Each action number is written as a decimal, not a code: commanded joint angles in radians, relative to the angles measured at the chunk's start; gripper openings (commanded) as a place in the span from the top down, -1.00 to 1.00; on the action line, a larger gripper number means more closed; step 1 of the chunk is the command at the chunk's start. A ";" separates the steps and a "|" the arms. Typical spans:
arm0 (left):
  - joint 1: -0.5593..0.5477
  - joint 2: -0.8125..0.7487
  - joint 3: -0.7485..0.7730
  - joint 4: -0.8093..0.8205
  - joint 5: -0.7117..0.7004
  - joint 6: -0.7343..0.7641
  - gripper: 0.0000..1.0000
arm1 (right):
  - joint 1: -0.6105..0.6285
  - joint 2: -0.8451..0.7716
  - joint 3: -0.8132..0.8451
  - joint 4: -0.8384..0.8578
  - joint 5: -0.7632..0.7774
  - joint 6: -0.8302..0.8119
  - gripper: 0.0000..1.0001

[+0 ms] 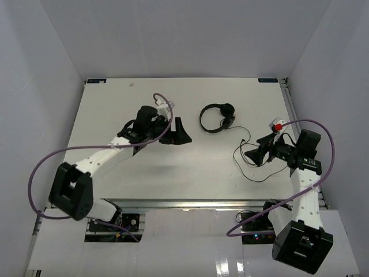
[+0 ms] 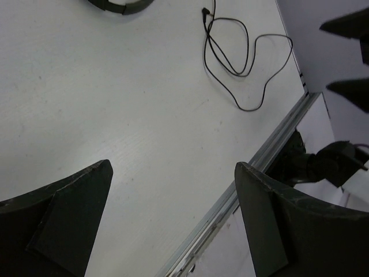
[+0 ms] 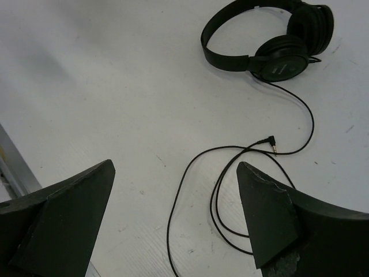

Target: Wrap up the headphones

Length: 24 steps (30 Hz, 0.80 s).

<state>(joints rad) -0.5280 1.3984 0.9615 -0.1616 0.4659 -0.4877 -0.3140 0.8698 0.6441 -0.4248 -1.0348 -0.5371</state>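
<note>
1. Centre-left of the top view: left gripper (image 1: pixel 182 131) hung over the table (image 1: pixel 115 104), fingers wide apart, empty.
2. Upper centre: headphones (image 1: pixel 217 118) lay flat on the table, earcups at the band's right end, untouched.
3. Right of centre: cable (image 1: pixel 247 144) trailed downward in loose loops.
4. Centre-right: right gripper (image 1: pixel 251 156) above those loops, fingers spread, holding nothing.

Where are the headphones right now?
In the top view, the headphones lie on the table, right of the left gripper and beyond the right gripper, touching neither.
</note>
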 commanded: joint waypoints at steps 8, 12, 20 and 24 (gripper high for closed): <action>-0.001 0.635 0.752 -0.335 -0.231 -0.152 -0.54 | -0.013 -0.037 -0.046 0.070 -0.102 0.006 -0.86; -0.023 0.818 0.971 -0.429 -0.332 -0.153 -0.36 | -0.013 -0.046 -0.042 0.077 -0.098 0.025 -0.85; -0.077 1.077 1.336 -0.570 -0.509 -0.138 -0.14 | -0.014 -0.075 -0.032 0.081 -0.065 0.058 -0.85; -0.091 1.104 1.339 -0.564 -0.535 -0.129 -0.09 | -0.014 -0.074 -0.029 0.084 -0.063 0.069 -0.85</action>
<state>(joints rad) -0.6011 2.5084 2.2519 -0.6857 0.0090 -0.6280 -0.3214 0.8049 0.6037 -0.3671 -1.0985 -0.4946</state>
